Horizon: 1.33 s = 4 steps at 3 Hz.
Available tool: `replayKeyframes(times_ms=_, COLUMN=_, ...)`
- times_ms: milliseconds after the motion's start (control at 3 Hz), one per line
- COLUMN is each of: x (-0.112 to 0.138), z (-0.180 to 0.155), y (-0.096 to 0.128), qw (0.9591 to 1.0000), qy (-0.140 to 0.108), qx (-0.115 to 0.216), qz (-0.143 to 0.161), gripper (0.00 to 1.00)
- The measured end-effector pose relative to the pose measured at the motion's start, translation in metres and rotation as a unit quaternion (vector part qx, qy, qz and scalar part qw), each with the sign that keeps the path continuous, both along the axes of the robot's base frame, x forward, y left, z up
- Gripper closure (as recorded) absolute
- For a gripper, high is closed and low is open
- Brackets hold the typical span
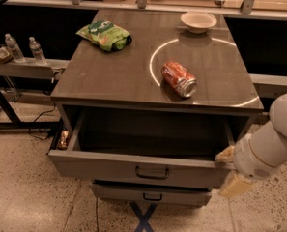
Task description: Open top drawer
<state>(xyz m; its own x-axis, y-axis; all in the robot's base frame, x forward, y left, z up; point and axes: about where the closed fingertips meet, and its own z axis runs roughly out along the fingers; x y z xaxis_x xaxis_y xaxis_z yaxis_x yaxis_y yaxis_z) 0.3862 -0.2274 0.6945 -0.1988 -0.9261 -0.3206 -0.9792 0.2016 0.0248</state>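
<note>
The top drawer (109,168) is pulled well out from under the counter, its deep grey box showing and looking empty. Its small dark loop handle (152,171) sits mid-front. A narrower grey drawer (150,193) with its own handle shows below it, pushed in. My gripper (230,170) is at the drawer front's right end, on the end of a white arm (273,146) coming in from the right. One pale finger rests at the front's top right corner and the other hangs lower beside it.
On the counter (109,76) lie a red soda can (179,79) on its side, a green chip bag (104,35) and a white bowl (198,21). Two water bottles (24,47) stand on a shelf at the left. A small object (63,139) sits beside the drawer's left wall.
</note>
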Motion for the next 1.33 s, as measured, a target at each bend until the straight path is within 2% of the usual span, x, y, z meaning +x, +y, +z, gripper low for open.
replayKeyframes(times_ms=333, x=-0.032, z=0.028, y=-0.011, qw=0.9991, qy=0.033, qx=-0.027, qz=-0.004, gripper=0.0)
replayKeyframes(times_ms=667, x=-0.031, z=0.049, y=-0.014, qw=0.9993, qy=0.022, qx=-0.027, qz=-0.009, gripper=0.0)
replayKeyframes(times_ms=1000, x=-0.001, z=0.061, y=-0.01, qw=0.9997, qy=-0.015, qx=-0.006, qz=-0.02, gripper=0.18)
replayKeyframes(times_ms=1333, x=0.048, z=0.054, y=0.006, qw=0.9975, qy=-0.059, qx=0.024, qz=-0.03, gripper=0.49)
